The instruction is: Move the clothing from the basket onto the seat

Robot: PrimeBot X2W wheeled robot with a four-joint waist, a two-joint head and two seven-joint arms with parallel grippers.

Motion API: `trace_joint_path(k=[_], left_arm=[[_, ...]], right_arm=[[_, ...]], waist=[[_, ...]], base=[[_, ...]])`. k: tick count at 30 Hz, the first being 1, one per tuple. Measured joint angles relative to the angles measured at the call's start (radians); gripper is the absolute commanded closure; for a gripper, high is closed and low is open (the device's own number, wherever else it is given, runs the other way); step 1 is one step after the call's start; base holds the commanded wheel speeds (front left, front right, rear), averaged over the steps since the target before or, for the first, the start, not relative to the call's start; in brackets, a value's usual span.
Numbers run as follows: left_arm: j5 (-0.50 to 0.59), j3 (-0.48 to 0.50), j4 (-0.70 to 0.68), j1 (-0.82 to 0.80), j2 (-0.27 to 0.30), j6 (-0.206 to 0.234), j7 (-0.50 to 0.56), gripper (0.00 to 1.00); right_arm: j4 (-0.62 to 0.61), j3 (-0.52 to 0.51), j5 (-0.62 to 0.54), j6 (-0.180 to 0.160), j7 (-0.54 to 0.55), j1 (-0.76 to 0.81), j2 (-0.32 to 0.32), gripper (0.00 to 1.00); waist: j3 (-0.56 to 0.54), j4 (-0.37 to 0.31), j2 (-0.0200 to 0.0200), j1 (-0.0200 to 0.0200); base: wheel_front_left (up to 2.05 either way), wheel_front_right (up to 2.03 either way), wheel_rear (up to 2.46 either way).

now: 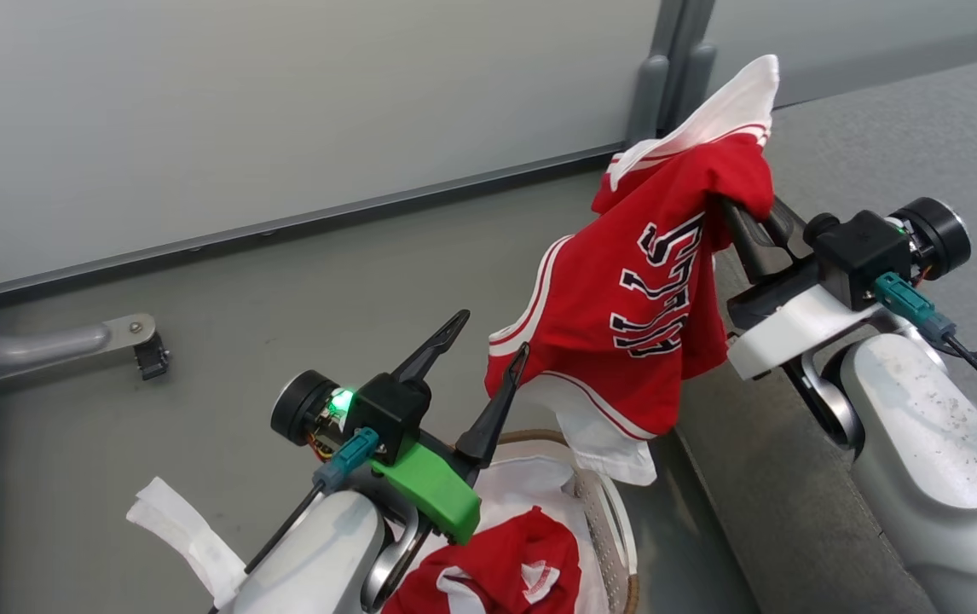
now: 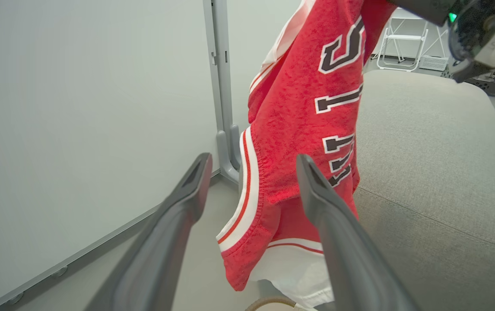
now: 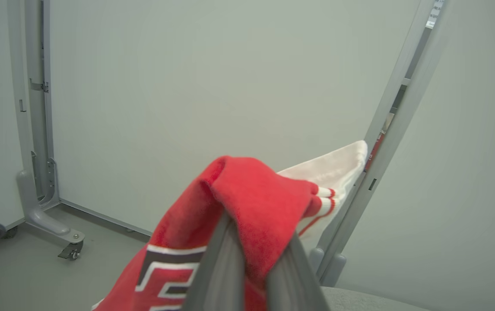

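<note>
My right gripper is shut on the red jersey and holds it up in the air, its fingertips buried in a fold of the cloth. The jersey hangs over the edge of the grey seat, and its white hem dangles just above the basket. A second red piece with white stripes lies in the basket on the white liner. My left gripper is open, one fingertip right at the jersey's lower edge. In the left wrist view the jersey hangs just beyond the open fingers. In the right wrist view the jersey is pinched between the fingers.
Pale wall panels with a grey post close off the back. A caster foot sticks out at the left. A white scrap lies on the grey floor beside the basket. A white folding chair stands beyond the seat.
</note>
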Motion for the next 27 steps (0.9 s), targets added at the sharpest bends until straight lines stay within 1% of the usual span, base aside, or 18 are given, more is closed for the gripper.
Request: trace_joint_path(k=[7,16,19,22,27], left_arm=[[0.020,0.004,0.004,-0.016,-0.020,-0.004,0.000,0.00],[0.036,-0.019,0.012,-0.039,-0.028,-0.008,0.000,0.00],[0.036,-0.030,0.012,-0.046,-0.027,-0.008,0.000,0.00],[0.036,-0.041,0.013,-0.054,-0.020,-0.008,0.000,0.00],[0.035,-0.057,0.013,-0.074,-0.009,-0.008,0.000,0.00]], right_arm=[[-0.011,-0.042,-0.011,0.000,0.000,0.003,-0.038,1.00],[-0.011,-0.115,-0.017,0.000,0.000,0.027,-0.043,1.00],[-0.009,-0.124,-0.018,0.000,0.000,0.037,-0.035,1.00],[-0.005,-0.137,-0.019,0.000,0.000,0.041,-0.032,1.00],[0.022,-0.147,-0.026,0.000,0.000,0.023,-0.030,1.00]], waist=[[0.037,-0.120,0.0000,0.0000],[0.097,-0.269,0.0000,0.0000],[0.121,-0.304,0.0000,0.0000],[0.150,-0.324,0.0000,0.0000],[0.195,-0.336,0.0000,0.0000]], base=[[0.00,0.00,0.00],[0.00,0.00,0.00],[0.00,0.00,0.00],[0.00,0.00,0.00],[0.00,0.00,0.00]])
